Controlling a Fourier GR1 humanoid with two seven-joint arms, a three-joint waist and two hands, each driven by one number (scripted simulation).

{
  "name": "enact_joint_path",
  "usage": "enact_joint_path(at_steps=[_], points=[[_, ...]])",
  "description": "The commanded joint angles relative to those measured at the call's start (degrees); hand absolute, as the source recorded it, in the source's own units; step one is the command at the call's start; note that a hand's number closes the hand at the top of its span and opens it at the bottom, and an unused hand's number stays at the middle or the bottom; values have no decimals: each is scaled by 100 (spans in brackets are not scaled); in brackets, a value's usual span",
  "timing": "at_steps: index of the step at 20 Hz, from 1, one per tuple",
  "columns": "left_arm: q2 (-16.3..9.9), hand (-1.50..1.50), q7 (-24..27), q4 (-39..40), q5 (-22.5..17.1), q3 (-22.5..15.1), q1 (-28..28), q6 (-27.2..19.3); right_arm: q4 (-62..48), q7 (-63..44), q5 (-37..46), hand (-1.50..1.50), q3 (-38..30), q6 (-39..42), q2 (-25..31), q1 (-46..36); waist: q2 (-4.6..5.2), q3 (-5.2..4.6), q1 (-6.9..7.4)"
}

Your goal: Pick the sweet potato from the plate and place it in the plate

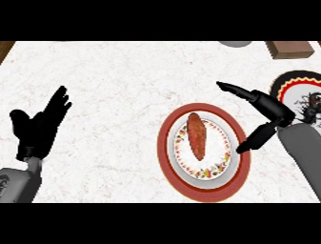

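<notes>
The sweet potato (196, 135) lies lengthwise in the middle of the red-rimmed plate (227, 187), its long axis running from twelve to six o'clock, slightly tilted. My right hand (265, 112) hangs just beside that plate at its three o'clock edge, fingers spread apart and holding nothing, fingers pointing toward eleven o'clock and thumb down toward seven. I judge the sweet potato to be stiff and fairly light, with a rough skin that should not slip much, but its tapered ends will want to roll or pivot out of a pinch. So I would take it across the thick middle, fingers on one long side and thumb on the other, not at a tip. The black-and-white plate (294, 79) where I take it to belong sits at three o'clock, partly under my forearm. My left hand (37, 125) rests open at nine o'clock on the surface (121, 71), well apart from everything.
</notes>
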State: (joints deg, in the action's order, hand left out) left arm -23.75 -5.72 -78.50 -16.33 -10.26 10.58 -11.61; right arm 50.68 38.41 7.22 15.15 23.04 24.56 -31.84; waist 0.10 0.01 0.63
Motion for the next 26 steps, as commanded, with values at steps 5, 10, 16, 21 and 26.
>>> enact_joint_path(at_steps=[5, 10, 16, 21, 26], points=[[117, 0, -210, 102, 126, 219, 305, 16, 30, -579, 899, -150, 540, 340, -10, -285, -4, -2, -47], [299, 0, 15, -244, 263, 119, -217, 70, 183, -912, 1595, -150, 723, -152, -212, -314, -14, -1, -11], [168, 0, -284, -219, 342, 432, -66, 238, 361, -1359, 2087, -150, 736, 129, -246, -349, -8, -1, -29], [565, 0, 107, 357, 599, 438, 100, 292, 549, -1567, 2396, -150, 739, 574, -355, -394, -6, -3, -59], [524, 0, -188, 128, 660, 632, 90, 440, 215, -1960, 2806, -150, 596, 498, -994, -758, -3, -1, -25]])
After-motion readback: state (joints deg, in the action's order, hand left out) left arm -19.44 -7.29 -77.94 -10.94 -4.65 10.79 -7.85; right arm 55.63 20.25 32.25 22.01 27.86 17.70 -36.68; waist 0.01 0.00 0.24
